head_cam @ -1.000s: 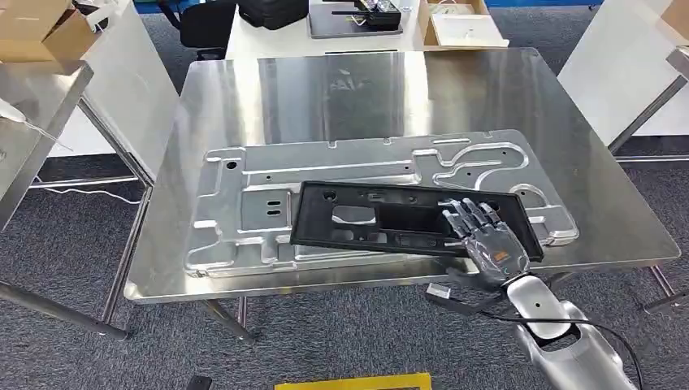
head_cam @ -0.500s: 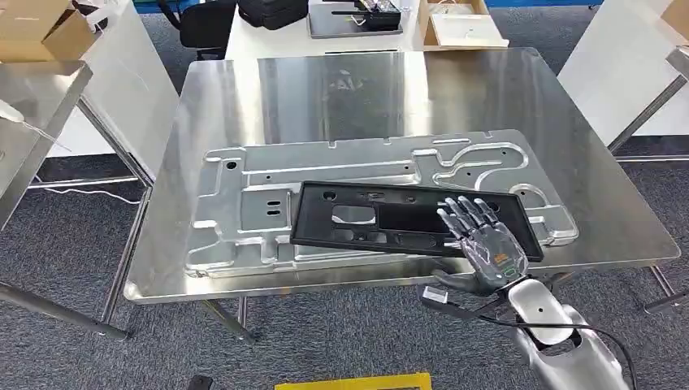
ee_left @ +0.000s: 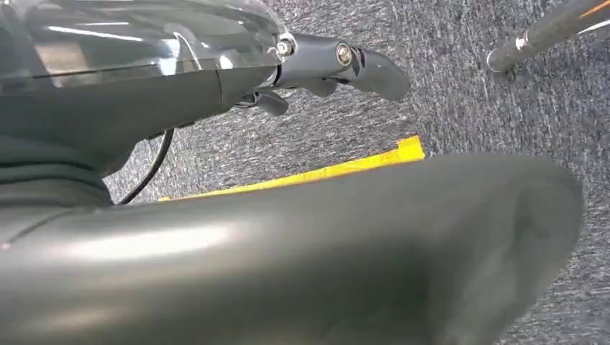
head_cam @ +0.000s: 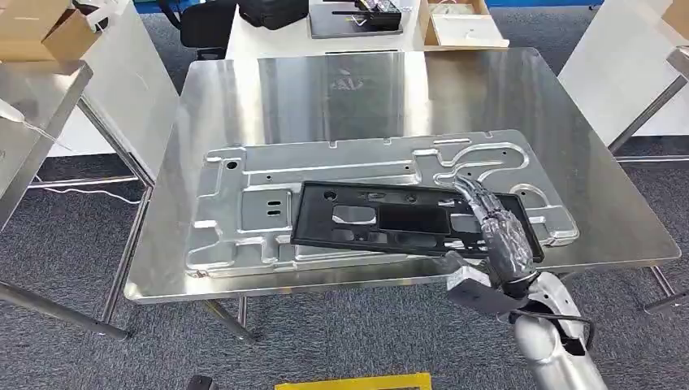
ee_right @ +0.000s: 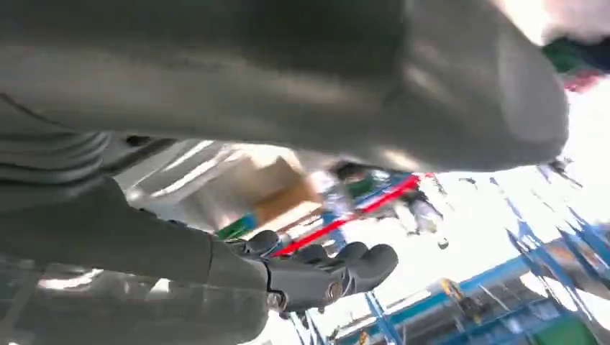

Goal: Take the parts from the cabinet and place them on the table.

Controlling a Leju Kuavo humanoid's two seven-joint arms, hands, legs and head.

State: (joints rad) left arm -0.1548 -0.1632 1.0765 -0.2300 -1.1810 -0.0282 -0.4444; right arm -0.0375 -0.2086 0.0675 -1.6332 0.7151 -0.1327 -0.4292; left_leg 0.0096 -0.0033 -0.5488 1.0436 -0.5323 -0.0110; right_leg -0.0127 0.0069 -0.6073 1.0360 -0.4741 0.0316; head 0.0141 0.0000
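A black plastic frame [head_cam: 382, 219] with cut-outs lies flat on a large stamped silver plate [head_cam: 268, 175] on the steel table [head_cam: 357, 89]. My right hand [head_cam: 504, 231] is over the frame's right end, turned on its edge with the fingers stretched forward and nothing in its grasp. Whether it touches the frame is unclear. The right wrist view shows the same fingers [ee_right: 316, 277] extended and empty. In the left wrist view, my left hand [ee_left: 288, 244] is clearly seen above the carpet, and its fingers are extended and open.
Another table at the back carries a dark tray [head_cam: 354, 19] and an open cardboard box [head_cam: 459, 23]. A steel rack [head_cam: 32, 106] stands at the left, and a white panel [head_cam: 626, 57] at the right. Yellow tape [head_cam: 353, 381] marks the carpet near my feet.
My right hand has rolled from palm-down with spread fingers to edge-on, shifting slightly right over the frame's end. The black frame and silver plate have not moved.
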